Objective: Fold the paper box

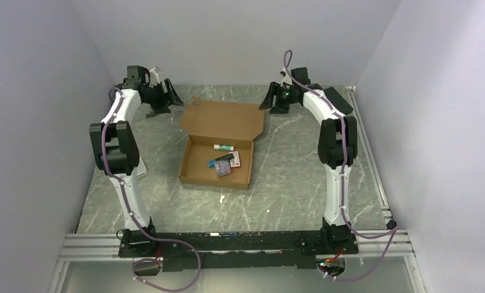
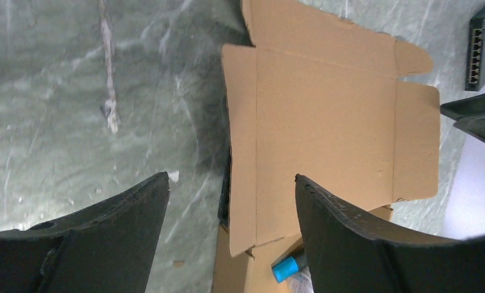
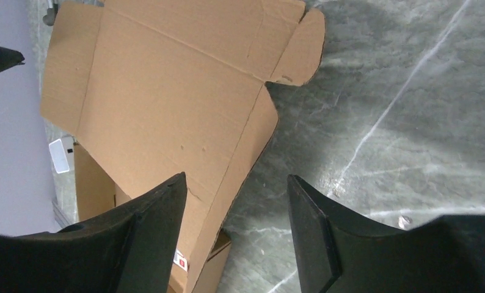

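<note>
I'm watching 1 corrugated brown paper box (image 1: 223, 122); left hand (image 1: 167, 97) at 10 o'clock, right hand (image 1: 272, 99) at 2, both gaping empty.

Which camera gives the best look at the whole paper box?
The top external view: the paper box shows whole, its lid open and small items in the tray. The left wrist view shows mostly the lid and a tray corner; the right wrist view shows the lid and some tray wall.
</note>
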You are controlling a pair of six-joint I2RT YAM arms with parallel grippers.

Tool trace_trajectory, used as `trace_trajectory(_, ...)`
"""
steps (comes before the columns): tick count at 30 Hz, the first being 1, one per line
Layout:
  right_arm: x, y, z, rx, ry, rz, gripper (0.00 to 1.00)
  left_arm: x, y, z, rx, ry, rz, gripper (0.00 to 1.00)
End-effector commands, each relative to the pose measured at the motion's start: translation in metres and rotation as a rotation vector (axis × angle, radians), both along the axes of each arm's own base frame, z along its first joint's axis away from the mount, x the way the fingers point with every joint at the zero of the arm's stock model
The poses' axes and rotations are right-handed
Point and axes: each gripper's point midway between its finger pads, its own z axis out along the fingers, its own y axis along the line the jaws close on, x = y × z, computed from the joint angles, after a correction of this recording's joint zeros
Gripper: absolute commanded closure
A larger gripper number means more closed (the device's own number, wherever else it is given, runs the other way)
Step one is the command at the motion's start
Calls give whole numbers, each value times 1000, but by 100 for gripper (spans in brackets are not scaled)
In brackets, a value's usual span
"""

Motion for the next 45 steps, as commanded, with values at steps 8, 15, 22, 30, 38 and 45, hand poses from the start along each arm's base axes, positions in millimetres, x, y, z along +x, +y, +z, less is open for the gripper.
trace_trajectory(8, 9, 14, 0, 38, 34, -1, 57, 25, -21, -21, -155, 34, -81, 38)
trace_trajectory(15, 13, 23, 3, 53, 7, -9, 73, 29, -23, -26, -173, 42, -64, 49)
trace_trajectory(22, 13, 27, -4, 39, 15, -18, 75, 37, -22, -34, -175, 58, -59, 48)
trace_trajectory(30, 18, 28, -2, 42, 5, -28, 75, 53, -26, -39, -218, 58, -56, 49)
trace_trajectory(38, 23, 24, -5, 27, 2, -46, 76, 64, -39, -46, -286, 59, -63, 58)
trace_trajectory(45, 30, 21, -8, 7, -8, -69, 77, 69, -45, -46, -282, 49, -60, 65)
